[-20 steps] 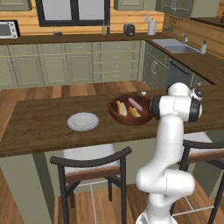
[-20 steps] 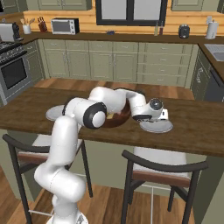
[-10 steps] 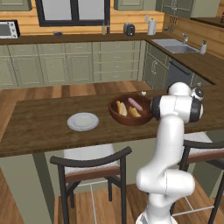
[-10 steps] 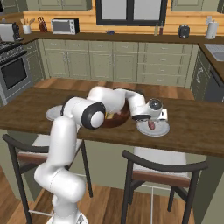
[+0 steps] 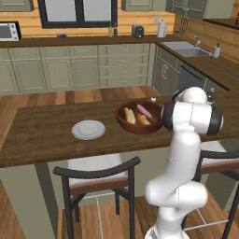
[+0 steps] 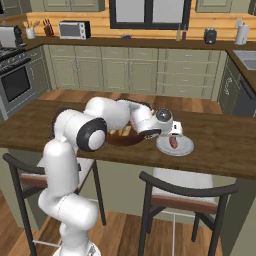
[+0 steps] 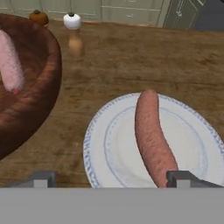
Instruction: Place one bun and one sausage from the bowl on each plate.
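My gripper (image 7: pixel 112 180) hangs open just above a pale plate (image 7: pixel 107 151). A reddish-brown sausage (image 7: pixel 151 134) lies loose on that plate, its near end beside my right fingertip (image 7: pixel 183 178). From the right base view the gripper (image 6: pixel 174 133) is over the same plate (image 6: pixel 186 148) with the sausage (image 6: pixel 173 142) on it. To the plate's left is the wooden bowl (image 7: pixel 41 83) with another sausage (image 7: pixel 10 61) inside. In the left base view the bowl (image 5: pixel 135 127) holds buns (image 5: pixel 129 115) and a sausage (image 5: pixel 144 111), and a second, bare plate (image 5: pixel 88 130) lies to its left.
A white shaker (image 7: pixel 72 20) and a small orange item (image 7: pixel 39 17) stand on the wooden counter (image 7: pixel 131 57) beyond the bowl. Two bar stools (image 6: pixel 182 192) stand at the counter's near edge. A sink (image 5: pixel 186 48) and cabinets line the back wall.
The gripper went from nearly shut to open and let go of the sausage, which now lies on the right plate. The base and the bowl stayed put.
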